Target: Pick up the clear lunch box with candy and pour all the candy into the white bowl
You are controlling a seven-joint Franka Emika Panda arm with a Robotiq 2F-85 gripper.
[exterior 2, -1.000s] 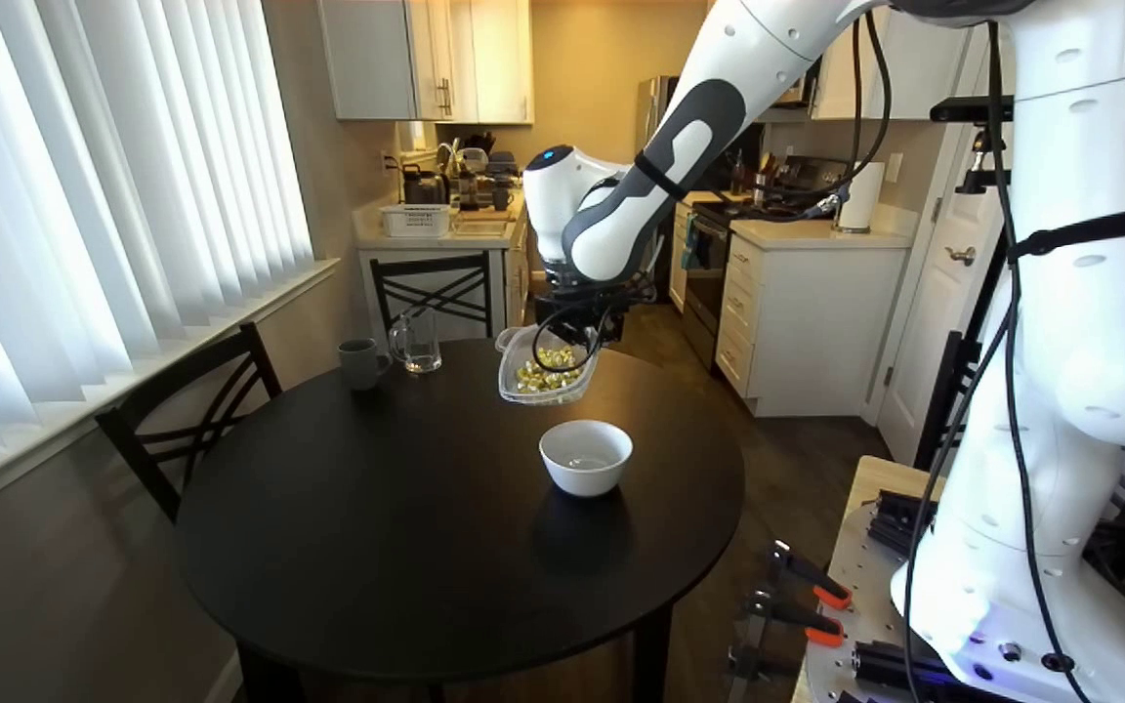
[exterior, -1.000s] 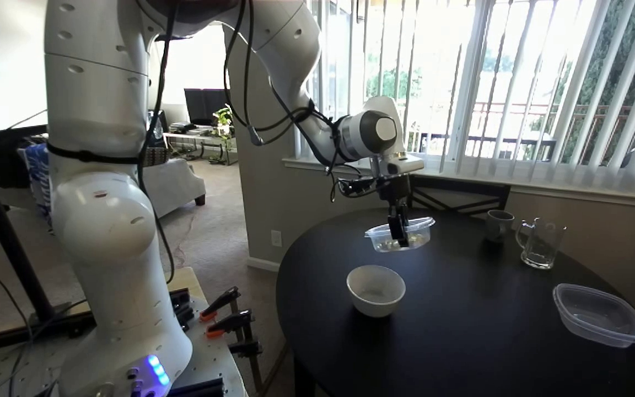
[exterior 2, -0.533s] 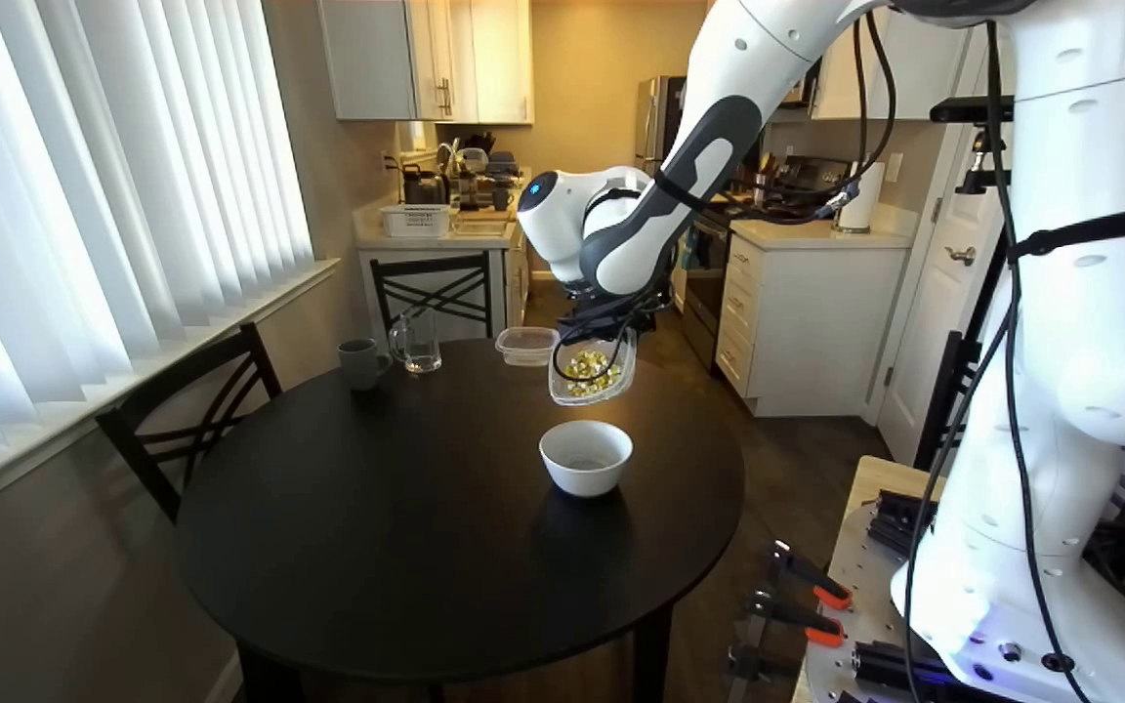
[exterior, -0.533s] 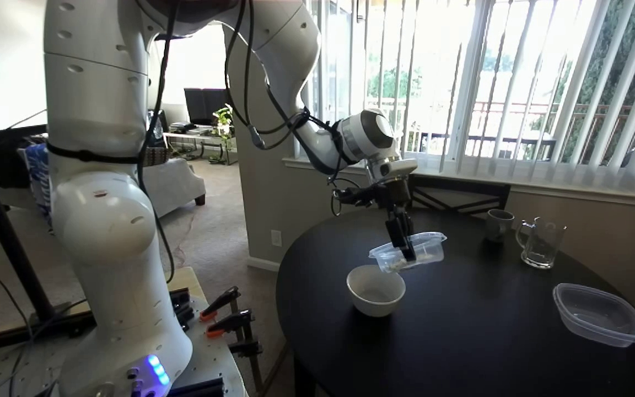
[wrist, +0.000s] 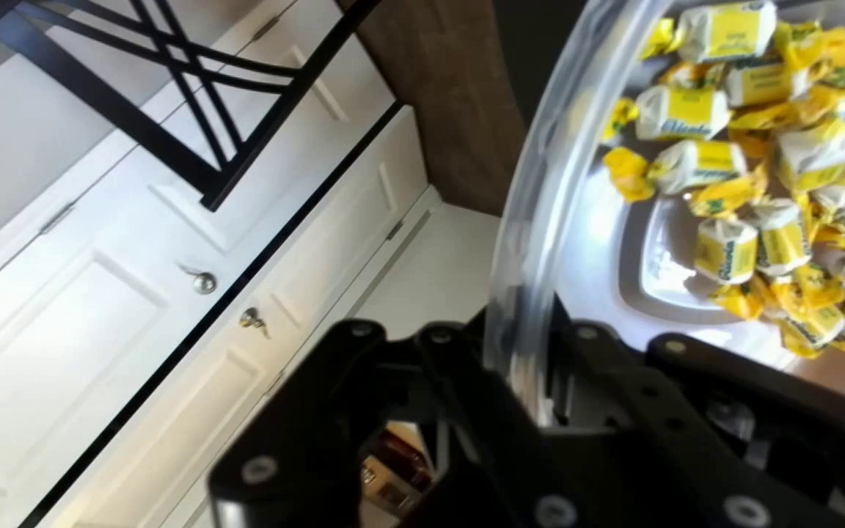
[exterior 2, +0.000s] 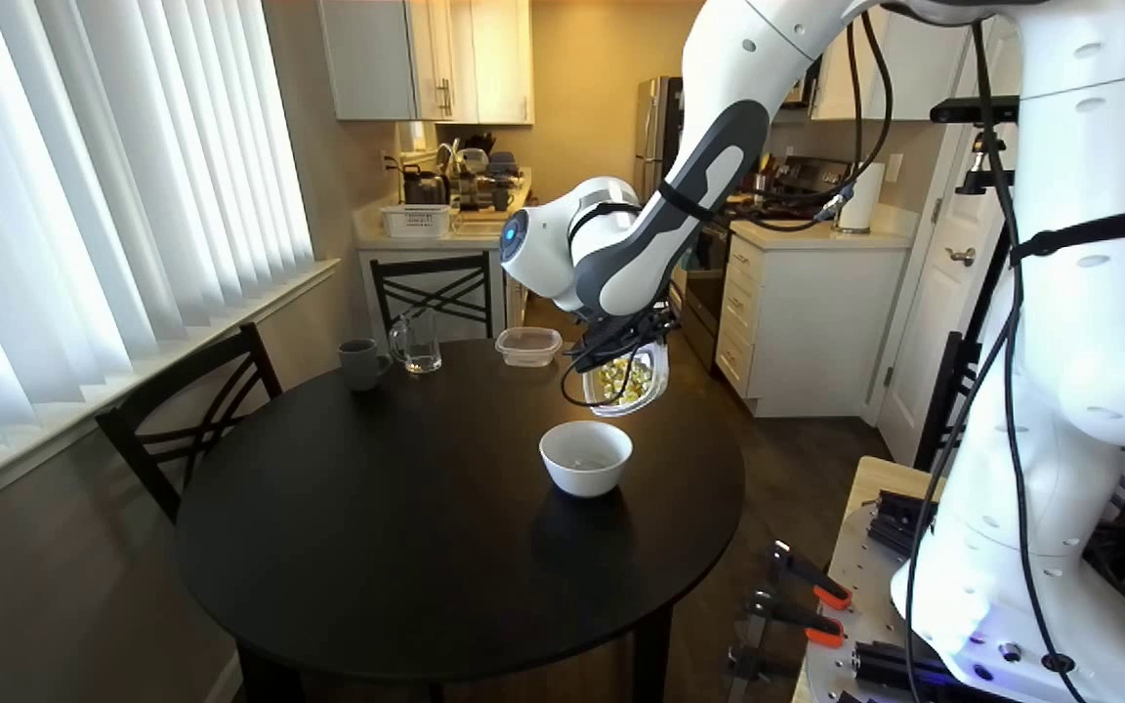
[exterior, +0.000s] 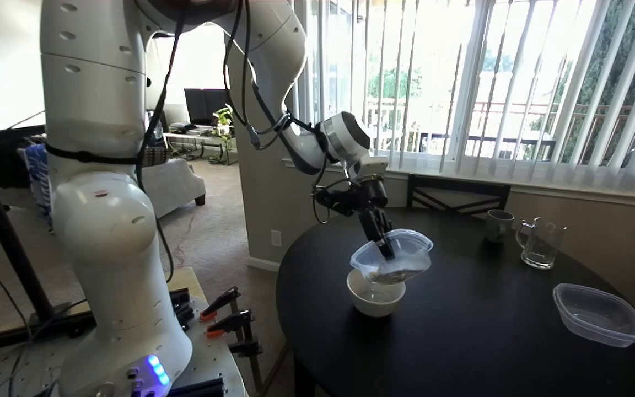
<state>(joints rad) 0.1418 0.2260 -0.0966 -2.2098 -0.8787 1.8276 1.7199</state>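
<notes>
While my gripper [exterior: 386, 249] pinches a wall of the clear lunch box [exterior: 412, 252] in an exterior view, the box hangs tilted, hiding part of the white bowl [exterior: 375, 306], and a larger clear plastic container [exterior: 599, 316] stands near right. In an exterior view, the Ricola candies [exterior 2: 623, 379] sit in the box, higher than the bowl and to its right. In the wrist view, that wall runs between my fingers [wrist: 617, 381], narrow together, candies on its right.

a home is shown: in an exterior view, box-shaped white kitchen cabinets [exterior 2: 426, 59] are mounted at eleven o'clock and a round black dining table [exterior 2: 426, 547] is set at seven; in an exterior view, a pale upholstered sofa [exterior: 174, 184] is seen at nine.
</notes>
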